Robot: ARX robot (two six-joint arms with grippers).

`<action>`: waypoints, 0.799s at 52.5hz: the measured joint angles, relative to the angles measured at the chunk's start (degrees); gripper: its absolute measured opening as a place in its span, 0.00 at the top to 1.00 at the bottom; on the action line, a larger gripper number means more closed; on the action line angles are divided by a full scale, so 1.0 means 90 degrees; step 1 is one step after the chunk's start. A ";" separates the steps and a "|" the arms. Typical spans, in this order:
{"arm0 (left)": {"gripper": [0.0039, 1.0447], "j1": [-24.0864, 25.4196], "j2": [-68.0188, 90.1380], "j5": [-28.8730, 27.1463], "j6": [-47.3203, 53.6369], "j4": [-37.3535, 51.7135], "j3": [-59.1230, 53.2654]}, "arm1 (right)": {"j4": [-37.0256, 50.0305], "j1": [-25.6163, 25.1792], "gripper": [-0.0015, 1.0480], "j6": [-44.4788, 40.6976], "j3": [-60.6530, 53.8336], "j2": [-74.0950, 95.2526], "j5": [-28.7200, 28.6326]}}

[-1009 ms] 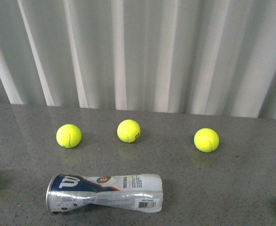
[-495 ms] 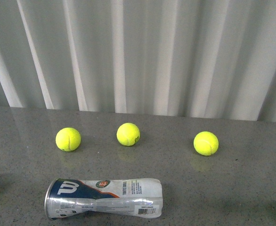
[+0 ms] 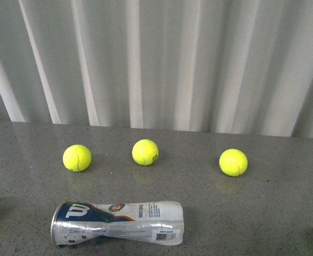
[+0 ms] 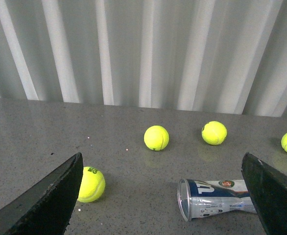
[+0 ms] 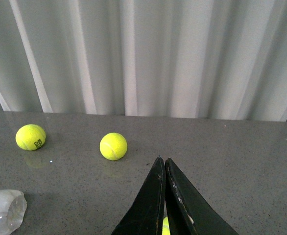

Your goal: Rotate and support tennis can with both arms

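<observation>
Left fingers (image 4: 53,198): spread wide, holding nothing, above the bare worktop (image 3: 263,213). Right fingers (image 5: 180,205): pressed together tip to tip, gripping nothing; a yellow-green sliver shows just beneath them.

Tennis can (image 3: 116,223): on its side on the worktop, near the front, silver-rimmed open mouth toward the robot's left. Apart from both pairs of fingers. Neither arm shows in the front view.

Risks, as judged:
- Can is round and lying down, so a one-sided push would likely roll or skid it away.
- Its wall is thin and already crinkled, so a hard squeeze could buckle it further.
- The right fingers must part before they can support anything.
- A wide sweep could knock loose balls.

Count, front view: 1 can; 5 tennis balls (image 3: 145,152), three in a row behind the can and one cut off at each side edge.
</observation>
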 joint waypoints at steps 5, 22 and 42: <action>0.06 0.0000 0.0000 0.0000 0.0000 0.0000 0.0000 | -0.0274 0.0000 0.97 0.0000 -0.0002 -0.0318 0.0000; 0.06 0.0000 -0.0002 0.0000 0.0000 0.0000 0.0000 | -0.1209 0.0002 0.97 -0.0002 -0.0002 -0.1302 -0.0002; 0.06 0.0000 -0.0002 0.0000 0.0000 0.0000 0.0000 | -0.2103 0.0000 0.97 0.0000 -0.0002 -0.2205 -0.0002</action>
